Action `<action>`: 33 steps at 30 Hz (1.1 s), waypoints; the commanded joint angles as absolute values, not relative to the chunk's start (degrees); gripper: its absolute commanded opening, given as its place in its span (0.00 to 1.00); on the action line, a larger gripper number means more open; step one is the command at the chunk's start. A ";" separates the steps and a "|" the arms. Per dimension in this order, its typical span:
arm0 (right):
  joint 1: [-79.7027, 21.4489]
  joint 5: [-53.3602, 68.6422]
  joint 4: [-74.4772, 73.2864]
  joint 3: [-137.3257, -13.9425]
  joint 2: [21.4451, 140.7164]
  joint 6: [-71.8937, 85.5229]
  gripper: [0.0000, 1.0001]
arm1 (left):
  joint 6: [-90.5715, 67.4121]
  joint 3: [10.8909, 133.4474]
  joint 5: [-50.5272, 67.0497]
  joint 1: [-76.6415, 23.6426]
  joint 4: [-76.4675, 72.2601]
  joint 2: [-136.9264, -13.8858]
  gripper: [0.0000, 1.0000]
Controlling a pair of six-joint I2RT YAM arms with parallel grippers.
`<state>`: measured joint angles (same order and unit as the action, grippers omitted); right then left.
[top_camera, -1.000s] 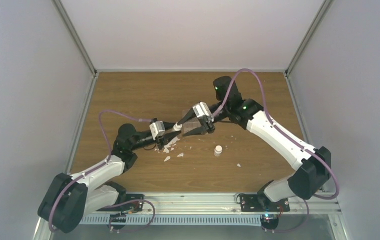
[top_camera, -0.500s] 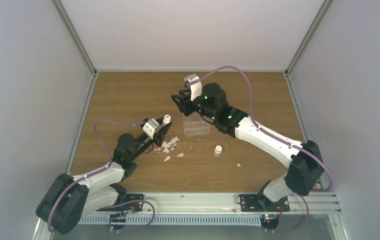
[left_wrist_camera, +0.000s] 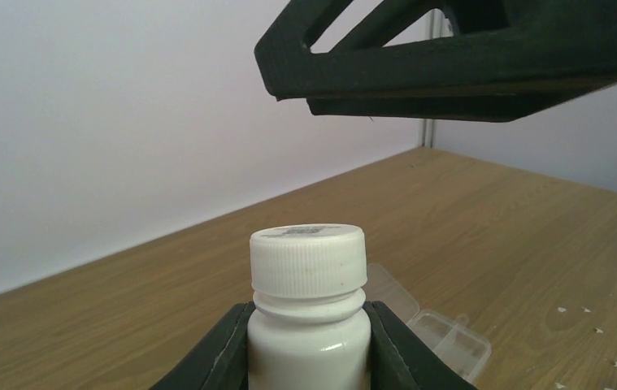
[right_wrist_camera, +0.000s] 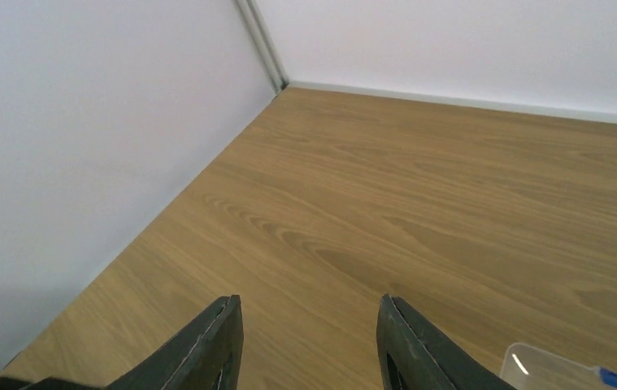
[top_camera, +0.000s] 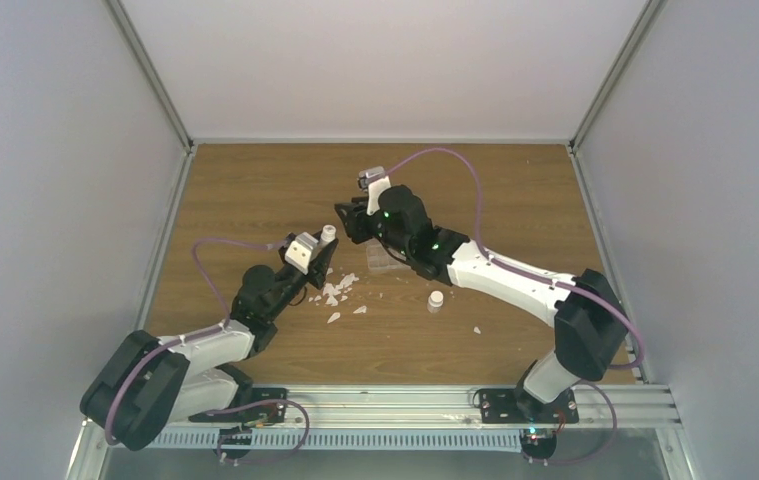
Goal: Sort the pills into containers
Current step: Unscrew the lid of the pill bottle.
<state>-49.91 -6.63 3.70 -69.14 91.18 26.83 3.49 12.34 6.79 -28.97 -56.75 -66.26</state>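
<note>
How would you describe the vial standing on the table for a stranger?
Find the wooden table. Just right of the white flakes near its middle, a small white vial stands alone. Unlike the lifted vial in the left gripper, nothing holds it.

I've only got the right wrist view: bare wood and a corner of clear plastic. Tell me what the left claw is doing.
Observer: The left claw is shut on a capped white vial, held upright.
Operator: Give me my claw's position relative to it.
Observer: Your right claw, open, hangs over the vial, clear of its cap.
Operator: Now place that clear plastic for me.
Observer: It is the organiser box, flat on the table, partly under your arm in the top view, near the white flakes.
</note>
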 commanded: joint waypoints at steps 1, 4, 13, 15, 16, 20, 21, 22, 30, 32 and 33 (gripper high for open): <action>-50.89 -1.64 8.53 -67.16 89.87 27.26 0.99 | 3.55 13.45 4.33 -29.31 -60.97 -67.50 0.69; -51.02 -0.23 7.62 -67.81 90.84 27.62 1.00 | 3.70 13.55 3.44 -29.34 -60.68 -67.49 0.69; -52.12 3.49 7.47 -68.47 93.82 27.97 0.99 | 4.09 13.36 2.24 -29.31 -60.42 -67.27 0.69; -52.23 4.17 7.54 -68.77 94.27 27.95 1.00 | 4.04 13.36 2.27 -29.32 -60.36 -67.28 0.69; -52.21 4.49 7.56 -68.81 94.47 27.95 1.00 | 4.09 13.36 2.21 -29.34 -60.25 -67.24 0.69; -52.23 5.52 7.82 -68.66 94.49 27.91 1.00 | 4.13 13.37 2.15 -29.27 -60.10 -67.15 0.69; -52.21 5.61 7.82 -68.70 94.56 27.89 1.00 | 4.13 13.36 2.14 -29.32 -60.07 -67.15 0.69; -52.21 5.81 7.90 -68.65 94.57 27.94 1.00 | 4.13 13.36 2.12 -29.31 -60.07 -67.19 0.69; -52.60 6.89 7.78 -69.23 95.95 27.83 1.00 | 4.22 13.88 2.13 -29.31 -60.11 -68.24 0.69; -52.65 7.03 7.74 -69.33 96.11 27.83 1.00 | 4.22 13.89 2.12 -29.28 -60.11 -68.39 0.69; -52.66 7.03 7.73 -69.27 96.09 27.86 0.99 | 4.21 13.89 2.13 -29.35 -60.10 -68.46 0.69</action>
